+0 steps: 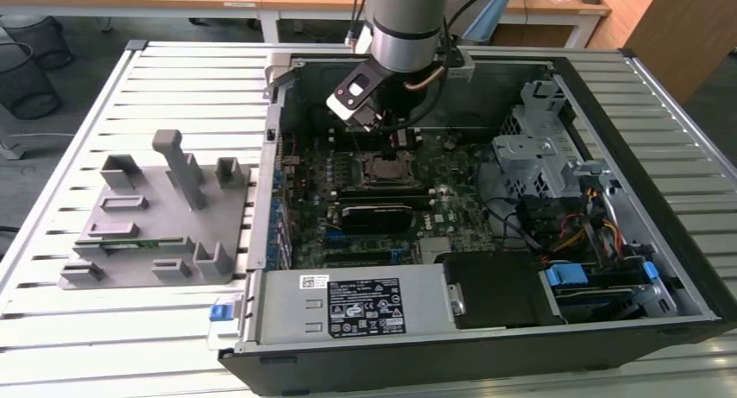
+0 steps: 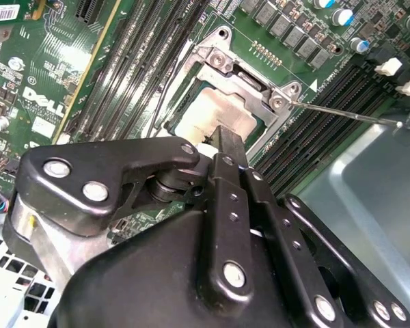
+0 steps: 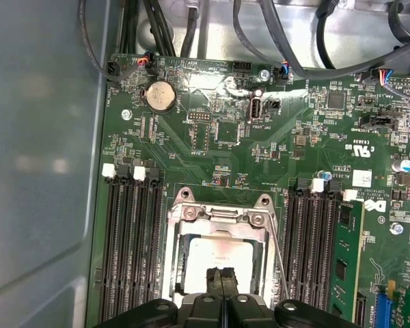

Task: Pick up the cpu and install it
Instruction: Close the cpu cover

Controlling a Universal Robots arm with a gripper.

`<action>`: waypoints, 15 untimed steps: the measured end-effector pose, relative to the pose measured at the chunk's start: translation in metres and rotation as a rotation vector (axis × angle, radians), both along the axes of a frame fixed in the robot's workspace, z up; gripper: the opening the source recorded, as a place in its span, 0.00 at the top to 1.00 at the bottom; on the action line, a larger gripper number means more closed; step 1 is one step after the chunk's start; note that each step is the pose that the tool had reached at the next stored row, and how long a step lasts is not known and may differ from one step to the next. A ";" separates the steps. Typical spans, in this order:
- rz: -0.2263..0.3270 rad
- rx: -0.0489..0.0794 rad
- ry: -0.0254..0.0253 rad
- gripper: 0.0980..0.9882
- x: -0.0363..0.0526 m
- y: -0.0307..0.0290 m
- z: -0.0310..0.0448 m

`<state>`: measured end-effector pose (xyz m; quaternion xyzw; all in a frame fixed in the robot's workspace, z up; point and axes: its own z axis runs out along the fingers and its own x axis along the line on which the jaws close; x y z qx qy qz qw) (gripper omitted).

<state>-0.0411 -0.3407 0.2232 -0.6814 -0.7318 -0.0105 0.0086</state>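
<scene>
An open computer case (image 1: pixel 484 199) lies flat on a slatted metal desk (image 1: pixel 116 346), with a robot arm (image 1: pixel 406 22) reaching down into it. The arm's two dark fingers (image 3: pixel 214 283) are pressed together with no visible gap between them and hold nothing. Their tips hang directly over the socket frame (image 3: pixel 222 213), a square metal-rimmed frame on the green motherboard (image 3: pixel 212 137). The cpu (image 3: pixel 215 249), a small flat chip with a pale silver top, lies flat inside the socket frame, and in both wrist views the fingertips sit just over its edge; whether they touch it cannot be told. In the second wrist view the cpu (image 2: pixel 215 113) shows through the opening of the socket frame (image 2: pixel 249 82) right beyond the fingers (image 2: pixel 229 147). A thin wire lever (image 3: pixel 280 263) runs along one side of the socket frame. Rows of black memory slots (image 3: pixel 133 239) flank the socket frame on both sides, and a green memory stick (image 3: pixel 342 266) stands in a slot on the near flank. Well away from the socket frame, outside the case towards the exterior view's left, a grey plastic fixture (image 1: pixel 161 217) rests on the desk.
</scene>
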 end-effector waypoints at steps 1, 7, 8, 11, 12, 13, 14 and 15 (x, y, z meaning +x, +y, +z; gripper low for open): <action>0.000 0.000 0.0001 0.99 0.0000 0.0000 0.0003; 0.000 0.000 0.0000 0.99 0.0002 0.0000 0.0027; 0.000 0.000 0.0000 0.99 0.0002 0.0000 0.0027; 0.000 0.000 0.0002 0.99 0.0002 0.0000 0.0034; 0.000 0.000 0.0001 0.99 0.0002 0.0000 0.0035; 0.000 0.000 0.0000 0.99 0.0003 0.0000 0.0037; 0.000 0.000 0.0000 0.99 0.0003 0.0000 0.0039; 0.000 0.000 0.0000 0.99 0.0003 0.0000 0.0040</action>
